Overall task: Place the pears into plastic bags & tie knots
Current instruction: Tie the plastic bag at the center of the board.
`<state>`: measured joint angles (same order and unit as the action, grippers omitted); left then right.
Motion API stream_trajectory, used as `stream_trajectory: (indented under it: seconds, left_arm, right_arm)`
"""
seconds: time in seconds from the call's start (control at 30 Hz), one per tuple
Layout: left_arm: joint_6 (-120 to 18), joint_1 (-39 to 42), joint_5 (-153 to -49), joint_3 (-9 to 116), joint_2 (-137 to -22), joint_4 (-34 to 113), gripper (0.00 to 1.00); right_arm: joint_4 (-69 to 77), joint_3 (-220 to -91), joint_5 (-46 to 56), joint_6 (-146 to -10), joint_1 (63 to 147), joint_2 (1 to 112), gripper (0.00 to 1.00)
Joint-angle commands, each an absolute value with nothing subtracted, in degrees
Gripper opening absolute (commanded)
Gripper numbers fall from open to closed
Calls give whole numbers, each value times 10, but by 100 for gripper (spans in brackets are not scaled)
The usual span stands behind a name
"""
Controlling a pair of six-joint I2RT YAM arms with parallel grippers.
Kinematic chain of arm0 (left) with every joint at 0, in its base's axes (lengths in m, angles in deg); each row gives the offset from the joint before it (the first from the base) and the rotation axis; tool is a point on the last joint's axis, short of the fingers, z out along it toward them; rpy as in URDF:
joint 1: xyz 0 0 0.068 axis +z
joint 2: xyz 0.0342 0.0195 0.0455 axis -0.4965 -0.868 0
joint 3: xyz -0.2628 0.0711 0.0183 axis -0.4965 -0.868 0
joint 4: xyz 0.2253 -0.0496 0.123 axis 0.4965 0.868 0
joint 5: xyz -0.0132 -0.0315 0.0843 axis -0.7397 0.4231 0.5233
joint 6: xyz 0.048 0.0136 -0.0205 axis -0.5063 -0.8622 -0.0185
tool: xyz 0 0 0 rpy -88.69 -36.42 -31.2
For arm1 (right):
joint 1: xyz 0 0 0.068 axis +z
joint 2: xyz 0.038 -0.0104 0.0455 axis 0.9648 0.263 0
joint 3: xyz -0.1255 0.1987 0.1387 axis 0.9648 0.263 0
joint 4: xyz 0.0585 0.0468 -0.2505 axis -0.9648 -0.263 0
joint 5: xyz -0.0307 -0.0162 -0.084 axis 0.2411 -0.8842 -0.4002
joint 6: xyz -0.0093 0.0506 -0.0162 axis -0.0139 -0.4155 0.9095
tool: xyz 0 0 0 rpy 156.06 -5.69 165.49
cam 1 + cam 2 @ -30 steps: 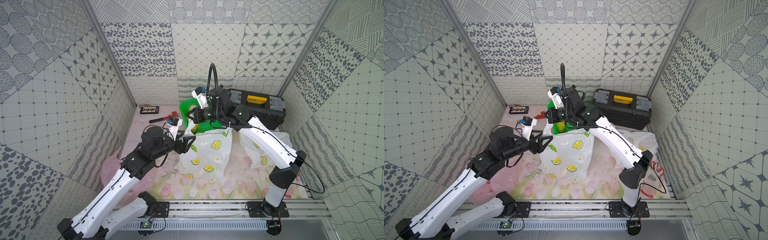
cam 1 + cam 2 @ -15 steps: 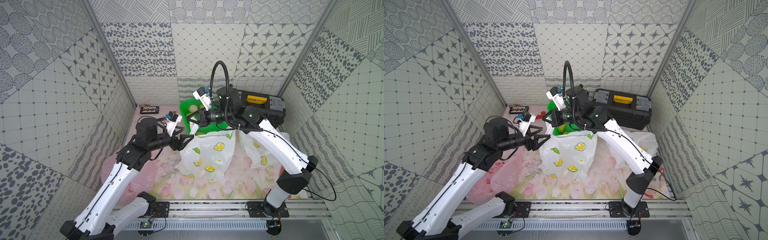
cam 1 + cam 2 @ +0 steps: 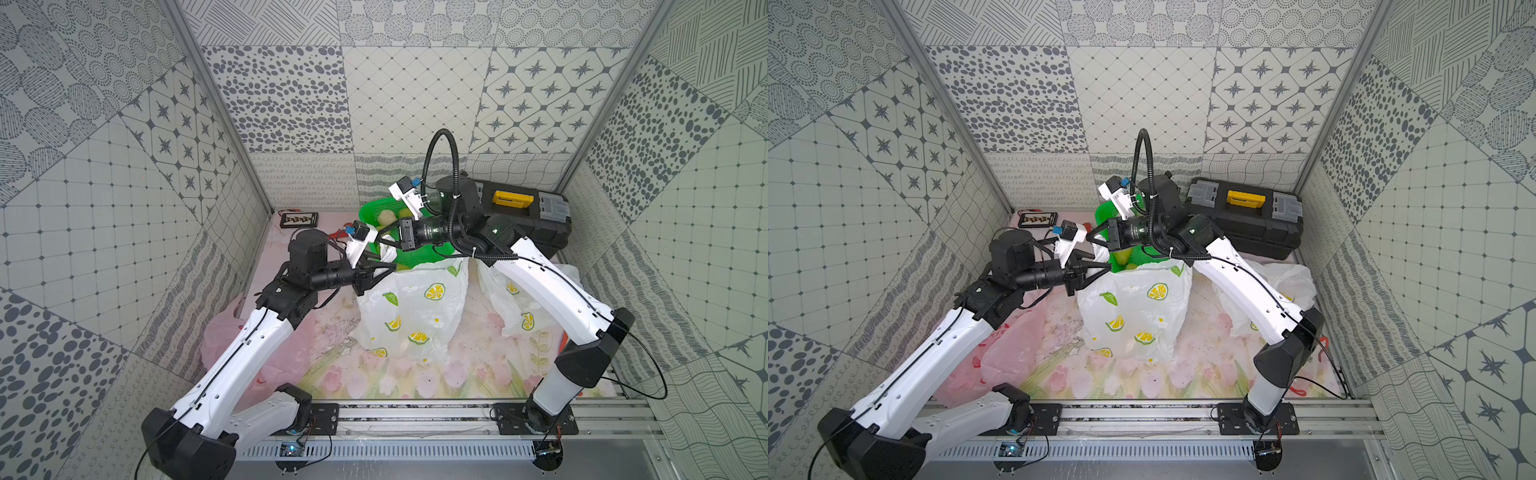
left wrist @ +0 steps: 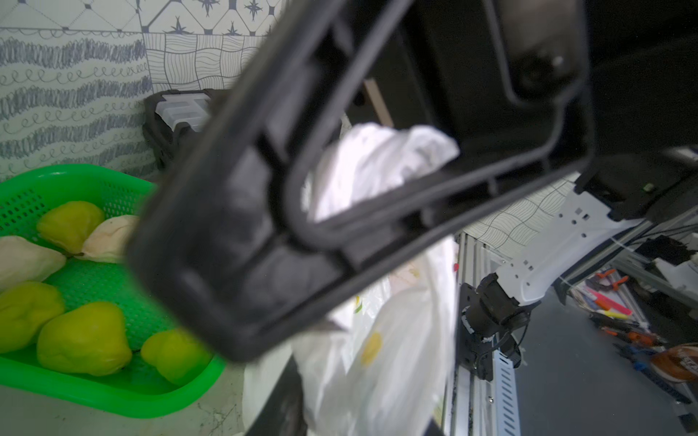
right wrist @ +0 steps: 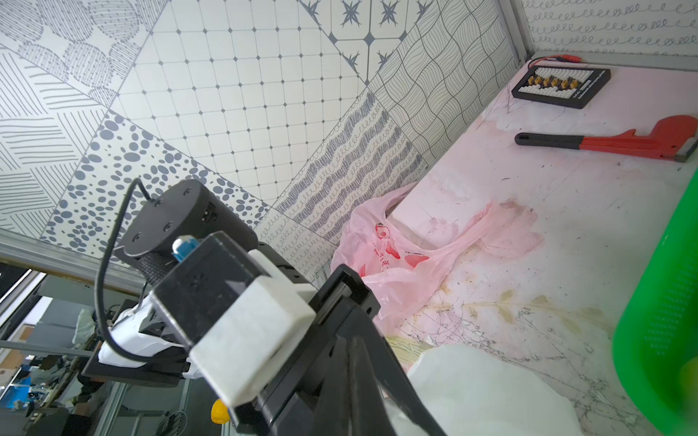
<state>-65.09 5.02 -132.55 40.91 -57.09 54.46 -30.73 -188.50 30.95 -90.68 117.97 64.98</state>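
A white plastic bag with lemon prints stands mid-table, its top pulled up. My right gripper is shut on a bunched white handle of this bag. Just below it, my left gripper is closing on the bag's top edge, with white plastic between its jaws. Several pears, yellow-green and cream, lie in the green mesh basket behind the grippers. What is inside the bag does not show.
A second lemon-print bag lies under the right arm, and a pink bag under the left arm. At the back are a black toolbox, a red pipe wrench and a black connector board. A metal rail runs along the front.
The left gripper, open before, is now closing on the bag's top. The right gripper has held the handle in about the same place.
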Motion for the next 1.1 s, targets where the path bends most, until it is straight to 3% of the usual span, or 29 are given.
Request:
stream_trajectory:
  seconds: [0.0, 0.1, 0.13, 0.2, 0.27, 0.33, 0.47, 0.6, 0.67, 0.8, 1.07]
  left_arm:
    - [-657, 52, -1367, 406, -578, 472, 11]
    - [-663, 52, -1360, 404, -583, 481, 2]
    - [-664, 51, -1357, 403, -585, 485, 0]
    - [-664, 51, -1330, 406, -588, 497, 0]
    - [-669, 52, -1285, 417, -594, 530, 0]
    - [-668, 53, -1253, 425, -599, 558, 0]
    - [-640, 53, -1223, 425, -594, 574, 0]
    - [-624, 53, -1218, 423, -583, 579, 0]
    - [-624, 53, -1216, 424, -578, 585, 0]
    - [-625, 53, -1221, 425, -575, 595, 0]
    - [-618, 53, -1222, 426, -570, 602, 0]
  right_arm:
    - [-250, -1878, 330, -928, 1175, 628, 0]
    - [-226, -1860, 337, -948, 1163, 620, 0]
    - [-219, -1853, 336, -954, 1159, 616, 6]
    - [-224, -1840, 317, -957, 1146, 601, 31]
    - [-229, -1807, 293, -959, 1119, 570, 50]
    - [-235, -1755, 253, -962, 1086, 526, 56]
    - [-276, -1612, 145, -948, 1010, 420, 62]
    - [-240, -1436, 108, -960, 940, 315, 64]
    - [-221, -1377, 84, -963, 933, 287, 71]
    - [-196, -1351, 80, -968, 935, 302, 80]
    - [-82, -1355, 93, -968, 951, 375, 79]
